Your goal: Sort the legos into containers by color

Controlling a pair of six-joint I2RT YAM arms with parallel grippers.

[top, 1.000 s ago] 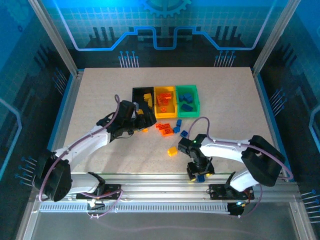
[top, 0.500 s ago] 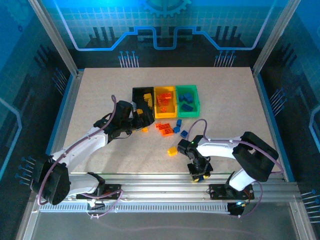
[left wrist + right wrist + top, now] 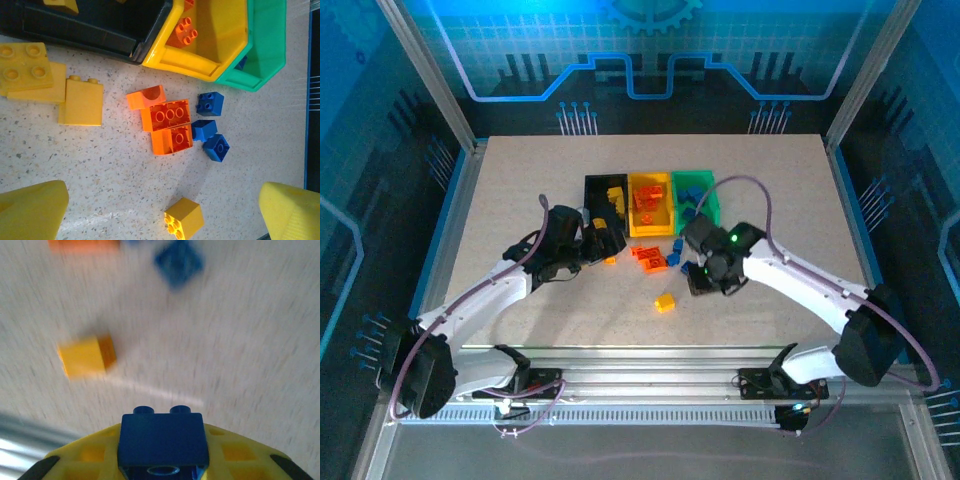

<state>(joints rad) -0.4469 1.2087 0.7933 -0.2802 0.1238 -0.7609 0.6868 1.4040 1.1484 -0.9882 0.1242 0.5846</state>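
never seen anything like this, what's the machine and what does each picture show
It's a robot: a left arm and a right arm bolted to a table, sorting toy bricks by colour into three bins. The wide picture looks down from above and behind them. The other two come from wrist cameras. The left gripper is open; its camera sees loose orange bricks, blue bricks and yellow bricks. The right gripper is shut on a blue brick; its picture is blurred.
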